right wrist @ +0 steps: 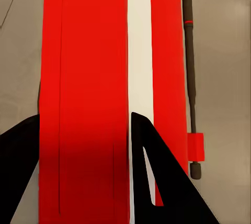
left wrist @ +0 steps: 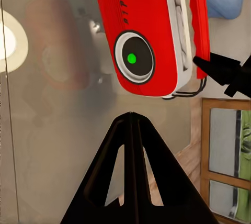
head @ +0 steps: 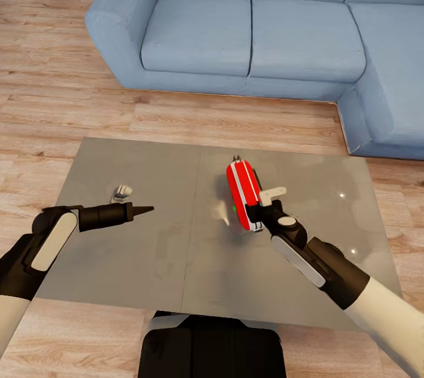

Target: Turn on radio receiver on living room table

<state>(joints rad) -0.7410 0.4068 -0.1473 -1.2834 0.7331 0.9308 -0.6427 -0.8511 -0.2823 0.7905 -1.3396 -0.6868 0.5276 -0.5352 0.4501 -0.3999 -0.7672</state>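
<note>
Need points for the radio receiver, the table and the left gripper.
radio receiver (head: 240,192), head view, on its red top edge.
table (head: 147,172), head view, on bare grey top.
left gripper (head: 147,209), head view, at the closed black fingertips.

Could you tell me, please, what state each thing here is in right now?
radio receiver: standing on edge on the table, green light showing on its dial.
right gripper: fingers astride the radio's near end.
left gripper: shut, empty, pointing at the radio.
</note>
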